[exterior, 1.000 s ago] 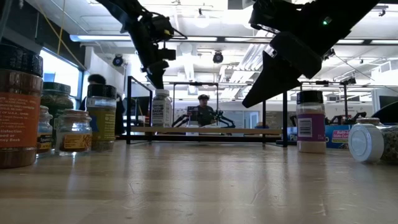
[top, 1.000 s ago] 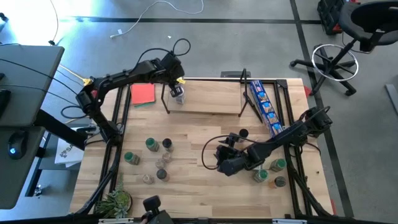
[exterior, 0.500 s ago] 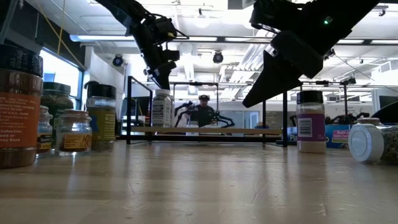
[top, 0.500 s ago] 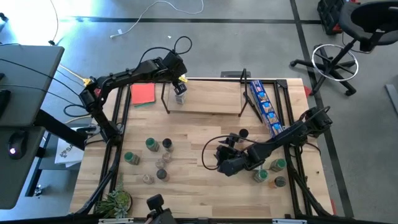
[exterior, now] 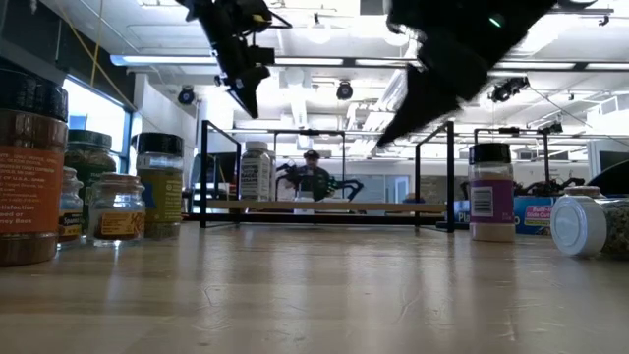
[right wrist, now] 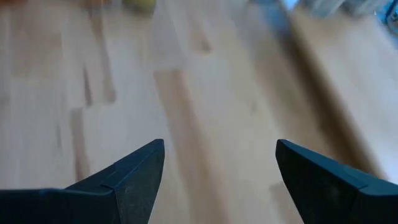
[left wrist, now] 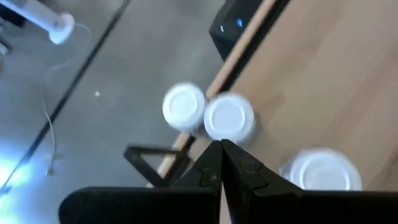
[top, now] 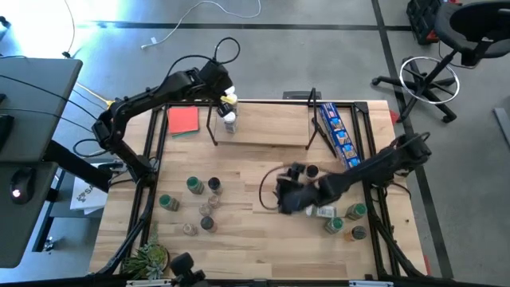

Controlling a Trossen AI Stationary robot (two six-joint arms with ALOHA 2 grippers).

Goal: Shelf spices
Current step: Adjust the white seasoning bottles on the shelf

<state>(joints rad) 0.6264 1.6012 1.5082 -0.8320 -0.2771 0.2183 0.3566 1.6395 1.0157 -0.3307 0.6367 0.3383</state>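
The closed, empty left tool [top: 226,100] hovers above white-lidded spices [top: 229,119] on the shelf [top: 271,127]. The right tool [top: 288,199] hangs open over the worktop [top: 239,207].

You get four views. High camera: overhead, straight down, whole table [top: 239,171], both arms and surrounding floor. Low camera: at tabletop level, facing across the boards into the room; close jars loom large. It shares the shelf [top: 263,127] [exterior: 324,206] with the high view. Left wrist camera: looks down past closed fingers [left wrist: 214,171], close to the shelf's edge. Right wrist camera: near, blurred tabletop between spread fingers [right wrist: 140,168].
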